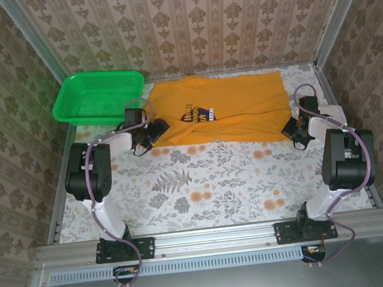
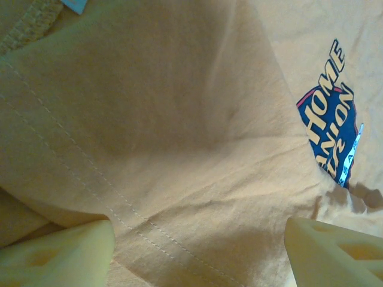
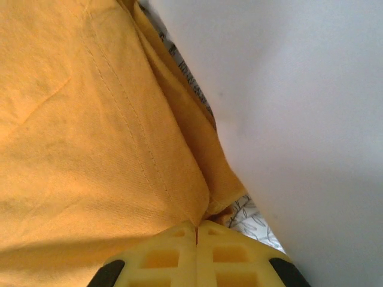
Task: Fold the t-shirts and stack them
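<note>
Partly hidden chest print (image 2: 332, 113), right end effector (image 3: 196, 227) pinching orange t-shirt (image 1: 242, 107) hem

Near table (image 1: 209, 183) bare; t-shirt (image 1: 243, 110) spread beyond; green basket (image 1: 97, 96) far left; wall (image 3: 299, 119) beside right hand (image 3: 196, 230).

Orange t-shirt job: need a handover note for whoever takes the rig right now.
Left gripper: open, low over the cloth, near the print, gripping nothing.
Right gripper: shut on the orange t-shirt, pinching its edge at the near right corner.
Things: the shirt lies spread out on the far half of the table, print up. The green basket sits at the far left, beside the shirt.
Done: shirt laid out, right corner gripped.
Left: the left side needs a grip, then fold the shirt and stack it.
</note>
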{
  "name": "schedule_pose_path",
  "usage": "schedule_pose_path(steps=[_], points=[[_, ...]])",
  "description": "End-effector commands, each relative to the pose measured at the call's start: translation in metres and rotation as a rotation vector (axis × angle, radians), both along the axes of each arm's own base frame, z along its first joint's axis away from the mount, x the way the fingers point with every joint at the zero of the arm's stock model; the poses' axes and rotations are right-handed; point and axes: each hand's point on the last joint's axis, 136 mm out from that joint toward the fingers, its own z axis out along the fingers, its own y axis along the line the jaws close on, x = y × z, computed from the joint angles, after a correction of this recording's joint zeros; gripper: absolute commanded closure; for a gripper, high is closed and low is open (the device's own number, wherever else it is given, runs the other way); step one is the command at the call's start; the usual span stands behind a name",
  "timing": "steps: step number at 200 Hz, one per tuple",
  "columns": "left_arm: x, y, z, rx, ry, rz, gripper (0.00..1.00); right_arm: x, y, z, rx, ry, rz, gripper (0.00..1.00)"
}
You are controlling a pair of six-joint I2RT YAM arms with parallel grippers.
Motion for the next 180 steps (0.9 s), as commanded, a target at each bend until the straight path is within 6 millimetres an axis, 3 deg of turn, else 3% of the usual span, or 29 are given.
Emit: schedule_pose_path(steps=[1,77,83,99,111,130,159,180], points=[[-0.031,0.020,-0.019,0.059,0.074,0.036,0.23,-0.021,-0.001,0.004,-0.015,0.025,-0.018,0.97],[-0.133,0.042,-0.021,0.094,0.167,0.080,0.23,-0.071,0.007,0.008,-0.036,0.064,0.002,0.94],[-0.139,0.042,-0.018,0.098,0.164,0.079,0.23,-0.070,0.007,0.017,-0.045,0.032,0.003,0.88],[-0.146,0.040,-0.005,0.109,0.132,0.074,0.22,-0.065,0.017,0.034,-0.076,-0.030,0.058,0.53],[-0.146,0.040,0.008,0.120,0.094,0.072,0.21,-0.057,0.029,0.052,-0.129,-0.075,0.121,0.41],[-0.144,0.050,0.024,0.151,0.050,0.082,0.19,-0.041,0.064,0.079,-0.233,-0.154,0.292,0.34],[-0.146,0.077,0.024,0.143,0.045,0.145,0.20,-0.020,0.162,0.098,-0.223,-0.326,0.614,0.30],[-0.145,0.085,0.017,0.082,0.065,0.172,0.30,-0.019,0.243,0.100,-0.247,-0.418,0.857,0.30]])
